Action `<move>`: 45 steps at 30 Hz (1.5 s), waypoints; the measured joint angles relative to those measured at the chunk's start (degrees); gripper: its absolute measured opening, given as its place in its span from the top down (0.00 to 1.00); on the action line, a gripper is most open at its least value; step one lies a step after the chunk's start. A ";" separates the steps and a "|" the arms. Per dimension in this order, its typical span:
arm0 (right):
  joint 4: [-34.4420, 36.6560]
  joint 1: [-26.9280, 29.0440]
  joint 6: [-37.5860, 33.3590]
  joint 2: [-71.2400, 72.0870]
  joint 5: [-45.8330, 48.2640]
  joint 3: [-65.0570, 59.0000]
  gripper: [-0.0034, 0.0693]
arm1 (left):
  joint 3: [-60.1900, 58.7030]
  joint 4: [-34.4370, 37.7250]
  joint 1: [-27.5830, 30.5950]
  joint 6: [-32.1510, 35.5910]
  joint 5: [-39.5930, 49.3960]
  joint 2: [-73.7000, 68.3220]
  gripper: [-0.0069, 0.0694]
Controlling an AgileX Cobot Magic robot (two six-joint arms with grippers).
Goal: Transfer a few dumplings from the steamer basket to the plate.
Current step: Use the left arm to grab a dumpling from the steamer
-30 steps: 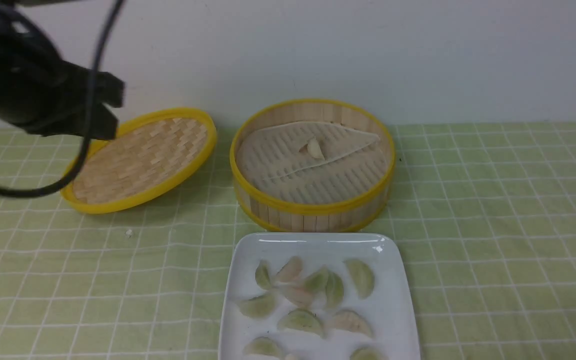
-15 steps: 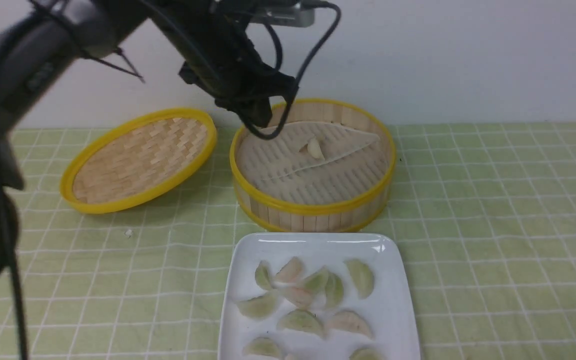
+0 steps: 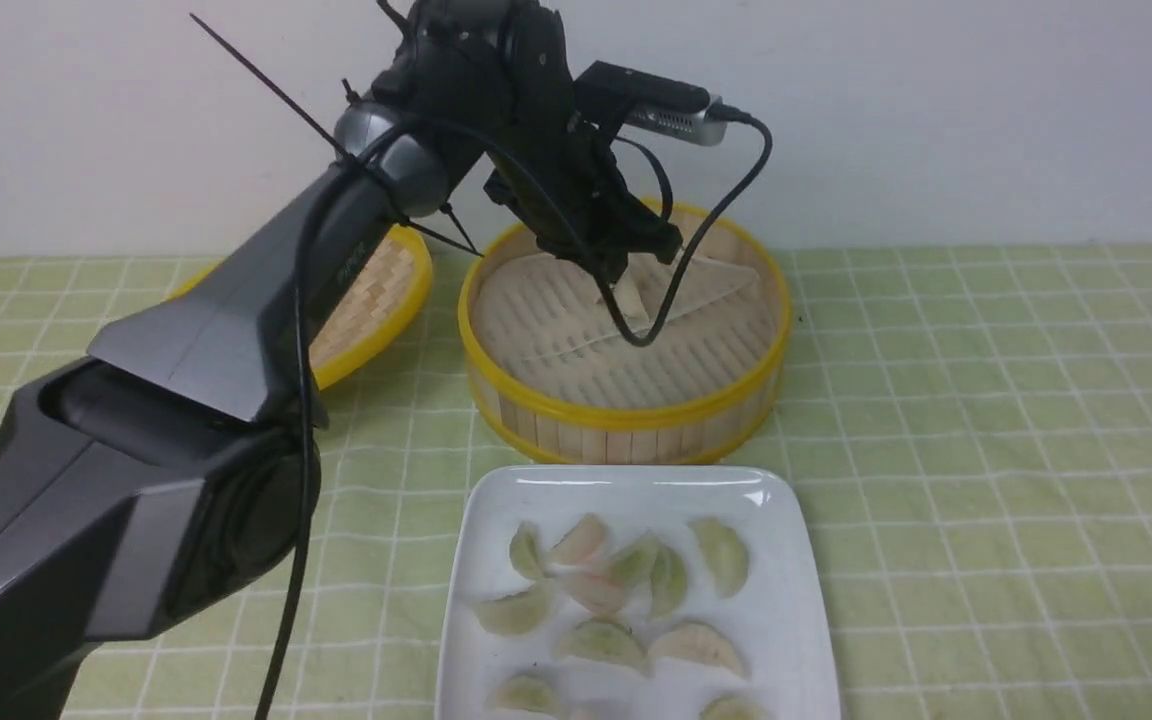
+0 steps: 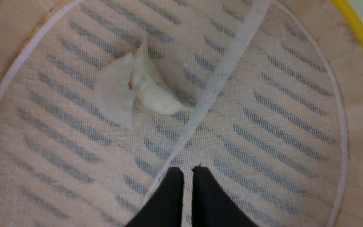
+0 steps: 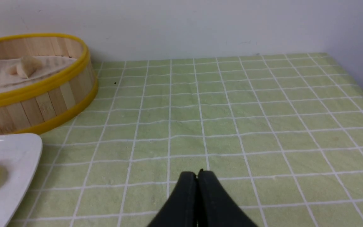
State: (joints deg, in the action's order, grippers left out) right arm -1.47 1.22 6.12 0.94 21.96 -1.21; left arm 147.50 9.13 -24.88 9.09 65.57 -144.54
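**Two left in the steamer, fingers barely cracked: how I'd play it**

Biggest stuff first. There's a green checked tablecloth (image 3: 986, 400), and my left arm (image 3: 236, 330) reaches across it over the steamer basket (image 3: 626, 412). The plate (image 3: 626, 485) sits just in front of the basket and is already crowded. The woven lid (image 3: 381, 290) lies off to the left.

Inside the basket, the liner sheet (image 4: 263, 110) has a fold running across it. The dumplings (image 4: 143, 88) I'm after lie just beside that fold. They look like a pair touching, one flat and one plump.

My left gripper (image 4: 187, 171) hovers above the liner with only a sliver of gap between the tips and nothing in them. I reckon I need to spread much wider, line up across the plump one, and come down short of the mesh so I don't pinch the fold.

My left wrist view shows that sliver and the two separate pieces. From the front, my wrist and cable mostly cover them. Only the front view shows how full the plate is. Only the right wrist view shows my right gripper (image 5: 197, 174), which is over bare cloth with its tips pressed together, empty.
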 joint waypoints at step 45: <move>0.00 0.00 0.00 0.00 0.00 0.00 0.97 | 0.05 3.36 4.29 30.82 -13.12 -6.98 0.17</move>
State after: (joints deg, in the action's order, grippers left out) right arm -1.47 1.22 6.12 0.94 21.96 -1.21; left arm 147.54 12.49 -20.59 39.91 52.44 -151.52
